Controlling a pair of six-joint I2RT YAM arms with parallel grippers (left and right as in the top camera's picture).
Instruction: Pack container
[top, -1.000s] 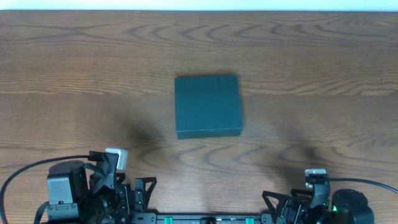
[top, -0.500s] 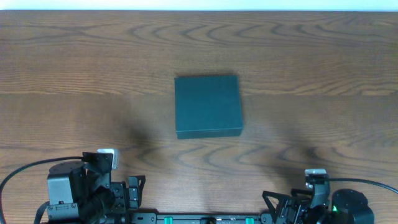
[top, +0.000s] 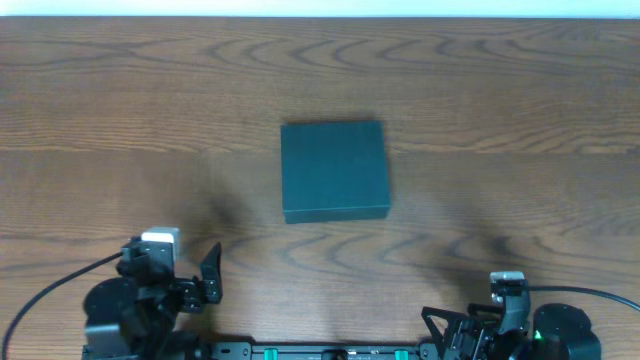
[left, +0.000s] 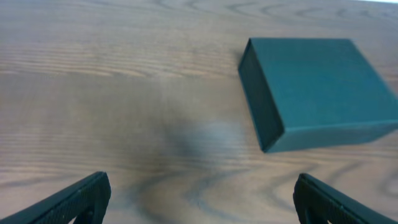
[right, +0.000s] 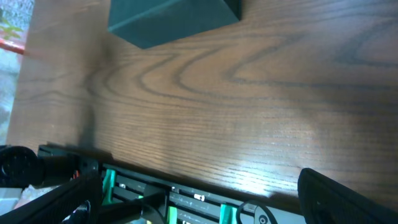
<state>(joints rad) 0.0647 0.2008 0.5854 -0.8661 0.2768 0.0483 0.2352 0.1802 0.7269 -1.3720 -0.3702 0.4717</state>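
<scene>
The container (top: 334, 170) is a dark green box with its lid shut, lying flat at the middle of the wooden table. It also shows in the left wrist view (left: 317, 87) at the upper right and in the right wrist view (right: 168, 15) at the top edge. My left gripper (top: 200, 283) is open and empty at the front left, well short of the box; in its own view (left: 199, 194) only bare table lies between the fingers. My right gripper (top: 452, 330) is open and empty at the front right edge, over the mounting rail (right: 199, 196). No snack packs are in view.
The wooden table (top: 520, 110) stretches on all sides of the box. A black mounting rail with green clips (top: 330, 352) runs along the front edge between the two arm bases. Cables loop at the front corners.
My left arm has swung, and its wrist and fingers have shifted left and a little away from the front rail. The box and the right arm have not moved.
</scene>
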